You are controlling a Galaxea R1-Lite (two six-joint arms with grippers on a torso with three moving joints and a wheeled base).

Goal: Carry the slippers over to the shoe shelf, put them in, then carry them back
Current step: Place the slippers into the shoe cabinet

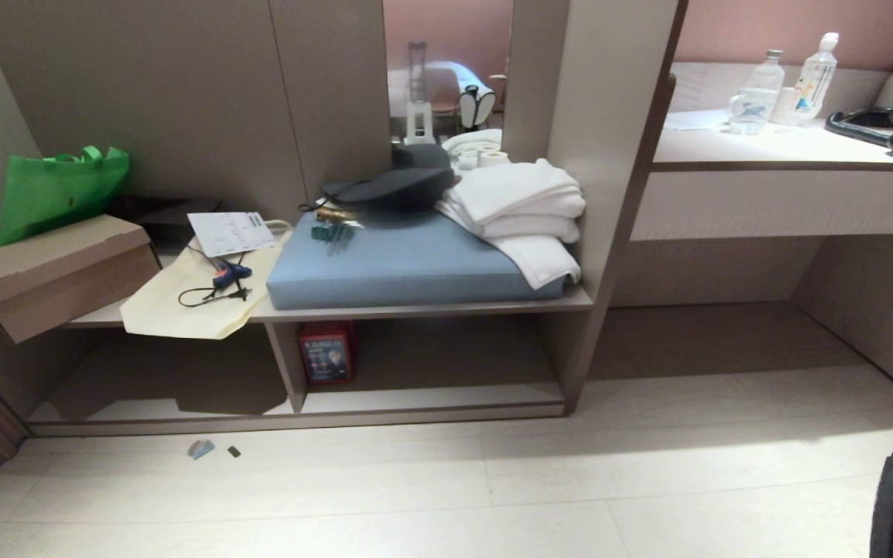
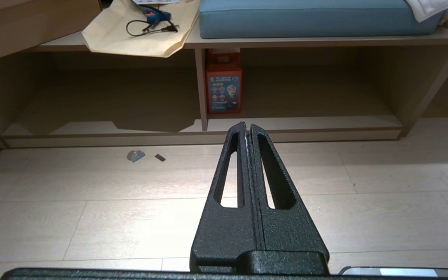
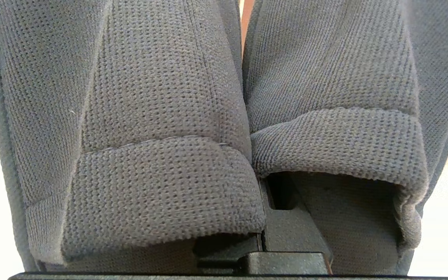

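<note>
**Slippers in the right claw, shelf ahead and not yet loaded**

The pair of dark grey-blue knitted fabric slippers (image 3: 243,128) hangs side by side from the right gripper (image 3: 265,217), whose black jaws are pinched together on the inner edges of the two openings; the soft uppers fill nearly the whole right wrist view, so nothing past them can be made out. The low taupe wood-grain shoe shelf (image 1: 423,399) with its pale base board and upright divider stands ahead, across a stretch of pale plank floor (image 1: 539,488). Its lower cubbies hold no slippers, only a small red and blue box (image 1: 325,353) just beside the divider. So the carrying looks well under way, while putting the pair in and bringing it back are both left to do.

The left gripper (image 2: 247,128) hangs low over the floor and points mostly down in front of the shelf's divider, its black slotted fingers pressed flat together and holding nothing. Beyond its tips sits the red box; above that, a blue padded cushion (image 2: 305,17) lies on the bench top. Neither arm shows in the head view.
</note>
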